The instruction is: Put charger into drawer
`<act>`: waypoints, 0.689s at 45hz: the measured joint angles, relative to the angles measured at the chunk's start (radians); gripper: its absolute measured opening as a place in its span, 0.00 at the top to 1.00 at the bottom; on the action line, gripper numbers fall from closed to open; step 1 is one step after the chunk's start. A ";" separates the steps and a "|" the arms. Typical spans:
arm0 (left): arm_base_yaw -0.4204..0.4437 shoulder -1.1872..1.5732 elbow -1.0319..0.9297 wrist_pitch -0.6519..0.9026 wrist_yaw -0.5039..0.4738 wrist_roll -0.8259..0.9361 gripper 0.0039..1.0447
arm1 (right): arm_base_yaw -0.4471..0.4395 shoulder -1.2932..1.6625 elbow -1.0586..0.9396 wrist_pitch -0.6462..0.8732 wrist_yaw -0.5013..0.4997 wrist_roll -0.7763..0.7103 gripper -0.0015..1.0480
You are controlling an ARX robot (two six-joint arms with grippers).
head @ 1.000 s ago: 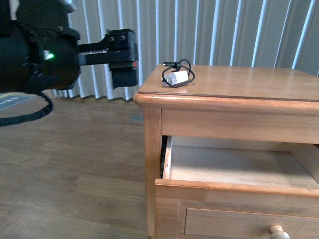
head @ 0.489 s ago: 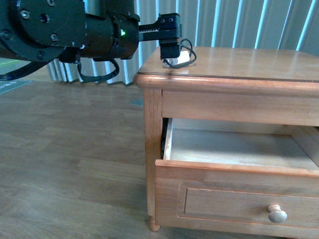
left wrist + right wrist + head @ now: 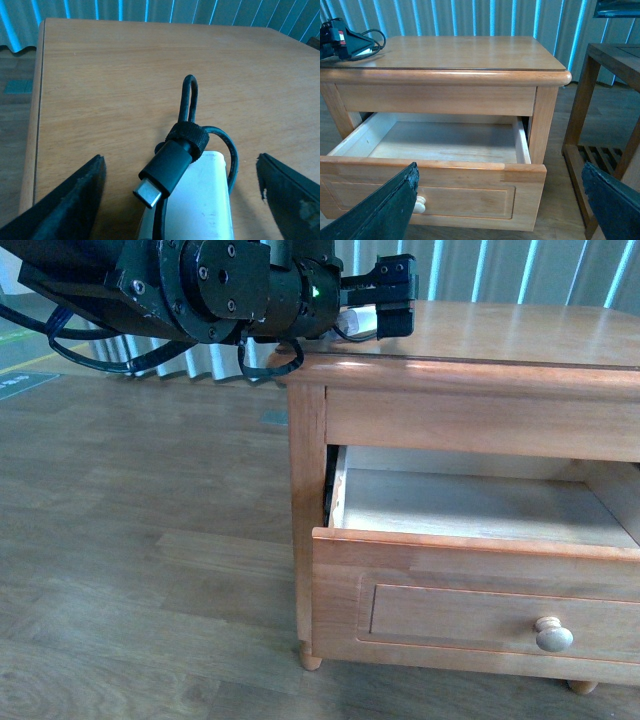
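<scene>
The task is at its first step, and nothing is in the drawer [image 3: 470,545] yet. The drawer stands pulled out across the lower right of the front view, its pale floor bare and its round knob [image 3: 553,635] facing the camera, so opening it is no longer needed. The charger [image 3: 202,200] lies on the nightstand top [image 3: 520,335], near the corner that shows at the upper middle of the front view. It is directly above the open drawer's left end. In the left wrist view, its white block sits low in the centre of the frame. The black cable is bundled over it under a strap [image 3: 187,140], and the metal-tipped plug [image 3: 162,175] points toward the lower left. The left gripper [image 3: 395,312] hangs at the charger with its jaws spread. One dark finger shows at the lower left of the wrist frame and the other at the lower right, and bare wood shows between each and the block, so it holds nothing. The right gripper [image 3: 500,210] is also wide apart and empty, looking at the drawer front from a distance. As I judge it, the whole handling remains to be done: closing on the block, lifting it clear of the top, carrying it forward and down past the edge, and releasing it inside. The loose cable loop may need watching in the grasp.
</scene>
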 joint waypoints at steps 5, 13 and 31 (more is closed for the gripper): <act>-0.003 0.008 0.011 -0.005 0.000 0.000 0.31 | 0.000 0.000 0.000 0.000 0.000 0.000 0.08; -0.006 0.008 0.014 -0.009 0.002 -0.004 0.61 | 0.000 0.000 0.000 0.000 0.000 0.000 0.08; -0.052 -0.091 -0.082 0.074 0.003 -0.061 0.62 | 0.000 0.000 0.000 0.000 0.000 0.000 0.08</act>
